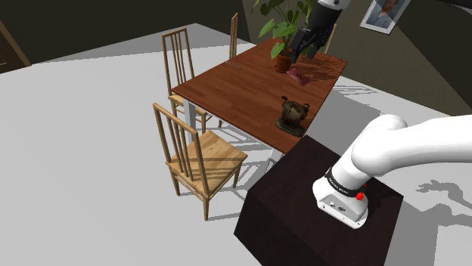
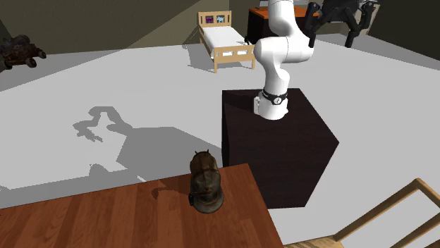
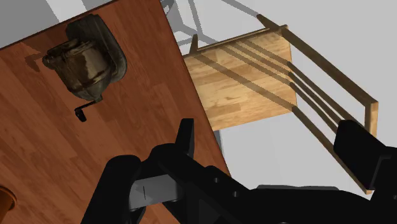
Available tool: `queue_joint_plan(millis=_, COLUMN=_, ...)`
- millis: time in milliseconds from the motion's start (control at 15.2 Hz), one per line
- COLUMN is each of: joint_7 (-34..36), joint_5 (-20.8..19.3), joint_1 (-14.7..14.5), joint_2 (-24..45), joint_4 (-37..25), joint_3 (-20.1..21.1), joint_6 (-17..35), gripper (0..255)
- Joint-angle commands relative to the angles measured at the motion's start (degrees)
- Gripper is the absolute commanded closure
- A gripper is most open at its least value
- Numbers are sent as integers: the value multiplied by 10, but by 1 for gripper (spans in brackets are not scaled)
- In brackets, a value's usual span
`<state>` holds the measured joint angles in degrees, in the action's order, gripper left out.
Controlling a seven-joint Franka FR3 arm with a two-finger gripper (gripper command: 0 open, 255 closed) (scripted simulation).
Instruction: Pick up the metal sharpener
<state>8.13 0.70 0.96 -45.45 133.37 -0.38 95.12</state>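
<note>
While the fingers (image 3: 184,137) stand wide apart with only chair (image 3: 245,83) and floor showing between them, nothing is grasped. I'd call this the approach step, early on.

The shoulder view puts the hand high over the far part of the worktop (image 1: 242,87), by the potted plant (image 1: 281,30), well apart from the target. The sharpener (image 1: 292,115) sits upright on the worktop near the edge closest to the stand (image 1: 280,211). The second exterior view has the sharpener (image 2: 205,182) close to a worktop corner with nothing beside it. It reads as a dark, worn metal body on a base, with a small crank handle (image 3: 83,111) sticking out one side. In the wrist view it lies off to one side of the fingers, not between them, so the hand isn't lined up.

Next move, my read:
- Bring the hand back toward the stand-side edge until the sharpener centres between the fingers, then drop.
- Keep the opening wide, since the body looks bulky.
- Turn the wrist so the fingers close across the body's flanks, not onto the crank, which would likely turn or slip.
- A small pinkish item (image 1: 299,74) lies between plant and sharpener, so pass above it.
- The edge is near and a nudge could push the sharpener off. Descend straight and close only once the fingers bracket it.
</note>
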Motion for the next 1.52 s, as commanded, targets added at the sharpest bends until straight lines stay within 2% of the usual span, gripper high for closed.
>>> queue_joint_plan(millis=0, joint_7=0, joint_5=0, joint_1=0, joint_2=0, joint_4=0, joint_3=0, joint_6=0, gripper=0)
queue_joint_plan(millis=726, joint_7=-87, joint_5=-56, joint_1=33, joint_2=92, joint_4=92, joint_3=-80, joint_6=170, gripper=0)
queue_joint_plan(millis=1452, joint_7=-178, joint_5=-82, joint_1=56, joint_2=274, joint_4=96, joint_3=-165, joint_6=348, gripper=0)
